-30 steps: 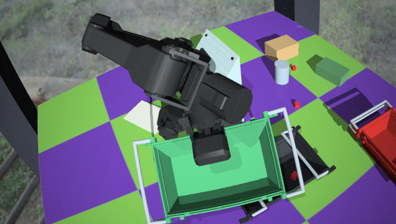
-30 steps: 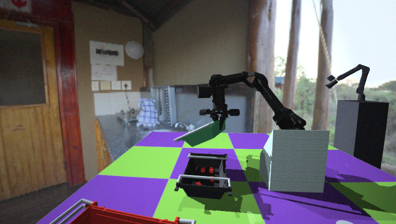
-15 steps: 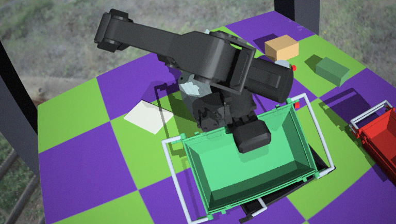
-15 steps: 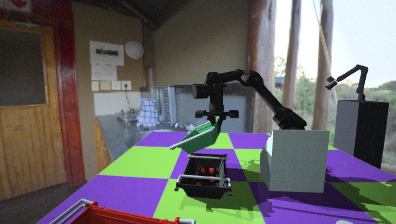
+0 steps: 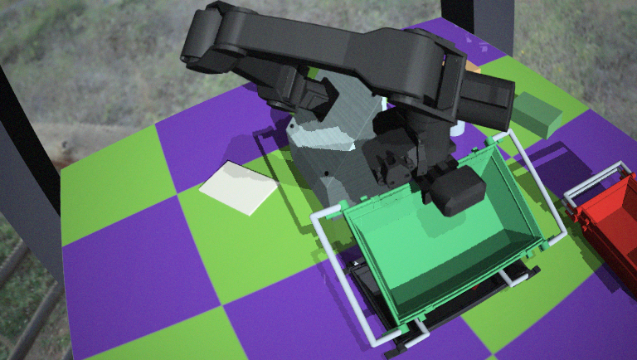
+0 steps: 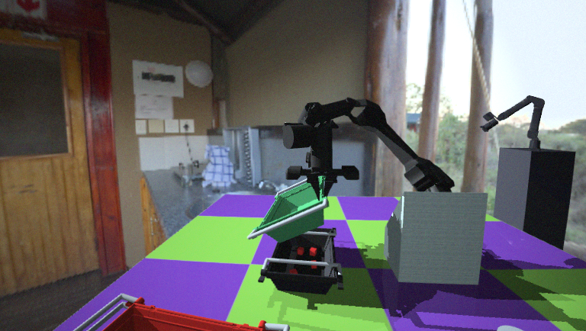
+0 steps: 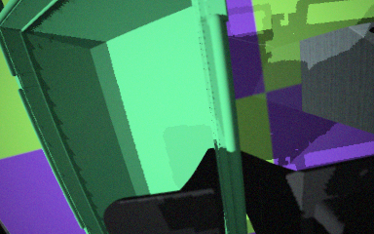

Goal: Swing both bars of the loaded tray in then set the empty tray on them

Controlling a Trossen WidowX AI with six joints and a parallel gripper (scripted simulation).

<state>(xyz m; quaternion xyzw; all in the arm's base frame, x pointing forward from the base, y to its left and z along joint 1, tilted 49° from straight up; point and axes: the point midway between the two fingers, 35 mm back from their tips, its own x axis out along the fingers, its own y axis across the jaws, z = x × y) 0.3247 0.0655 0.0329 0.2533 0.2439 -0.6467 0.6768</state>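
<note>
The loaded black tray (image 6: 297, 283) (image 5: 453, 314) stands on the table with red blocks (image 6: 313, 251) inside. Its two wire bars lie in across its top: the near bar (image 6: 297, 262) and the far bar (image 6: 317, 233) show in the exterior view. My gripper (image 5: 425, 192) (image 6: 320, 195) is shut on one long rim of the empty green tray (image 5: 422, 257) (image 6: 297, 229) (image 7: 151, 93). The green tray hangs over the black one, tilted, with its gripped side high and its opposite side low. Its own bars are swung out. Whether it touches the bars is hidden.
A red tray (image 5: 619, 226) (image 6: 164, 322) stands to one side. A large grey block (image 5: 323, 138) (image 6: 440, 241) (image 7: 336, 83) stands close to the green tray's gripped side. A white plate (image 5: 239, 189), a green block (image 5: 535, 114) and a partly hidden white cylinder (image 5: 457, 128) are farther out.
</note>
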